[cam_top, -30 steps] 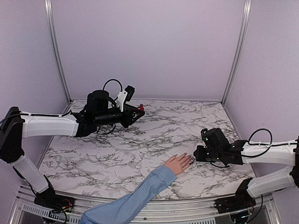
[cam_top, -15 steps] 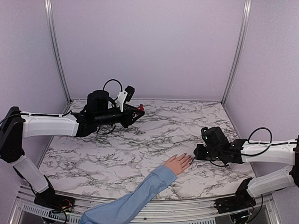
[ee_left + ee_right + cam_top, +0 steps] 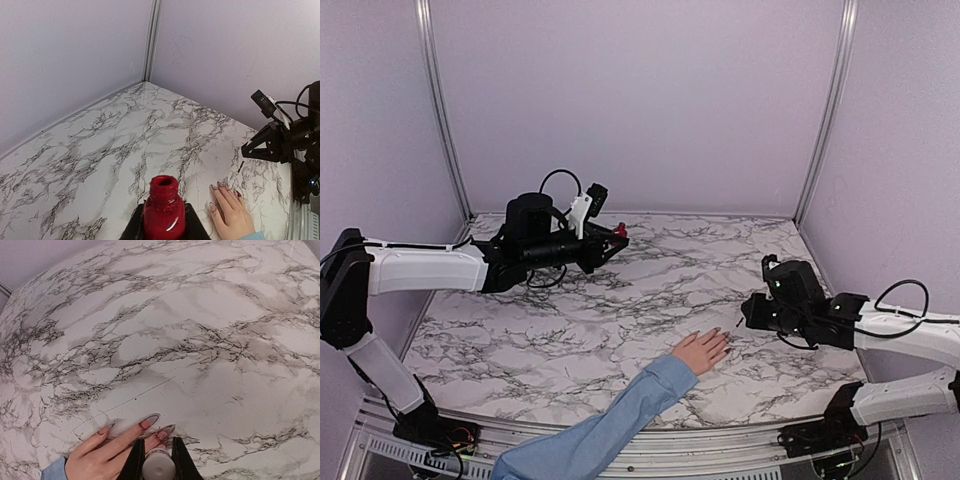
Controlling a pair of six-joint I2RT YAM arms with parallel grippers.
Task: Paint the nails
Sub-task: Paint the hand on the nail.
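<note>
Your left gripper (image 3: 163, 220): clenched on small glossy red polish bottle (image 3: 163, 197). Your right gripper (image 3: 158, 450): grasping white round cap (image 3: 158, 467); tiny pinkish nails (image 3: 149, 421) just ahead of it.

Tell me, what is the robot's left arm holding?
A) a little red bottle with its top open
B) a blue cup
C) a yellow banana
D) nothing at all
A: the left wrist view shows the left end effector clamped on a small red bottle with no cap on its neck.
</note>
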